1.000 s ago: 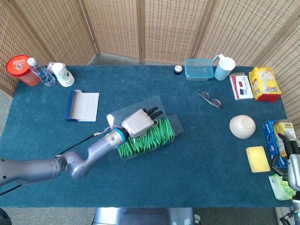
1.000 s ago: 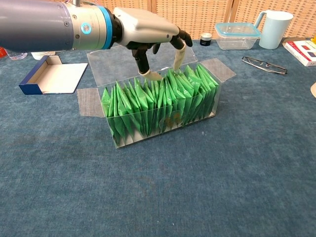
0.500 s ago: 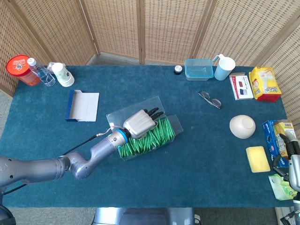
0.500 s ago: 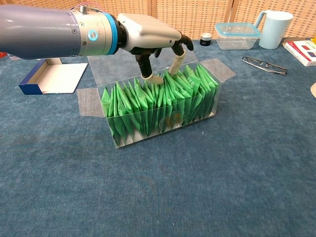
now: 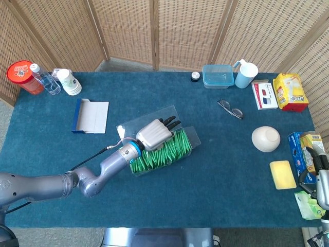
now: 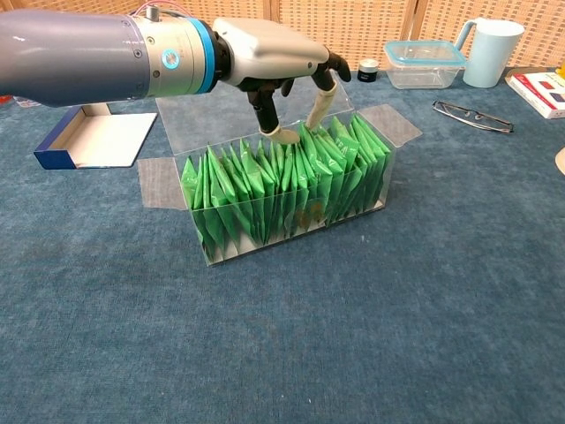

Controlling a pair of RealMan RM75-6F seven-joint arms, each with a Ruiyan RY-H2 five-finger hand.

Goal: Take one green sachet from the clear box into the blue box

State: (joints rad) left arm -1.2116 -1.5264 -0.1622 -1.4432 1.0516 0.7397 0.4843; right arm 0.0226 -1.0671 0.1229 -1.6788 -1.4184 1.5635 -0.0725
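The left hand (image 6: 274, 66) is at about the same height as half a second ago; its fingers (image 6: 267, 113), spread and pointing down, still sit at the tops of the green sachets (image 6: 282, 181), holding nothing; likely a re-aim, since no sachet came up. The sachets all remain packed upright in the clear box (image 5: 159, 146); the blue box (image 5: 91, 116) lies open at ten o'clock from it on the desk (image 5: 216, 164). The right hand (image 5: 321, 177), at the far three o'clock edge, is too cropped to read.
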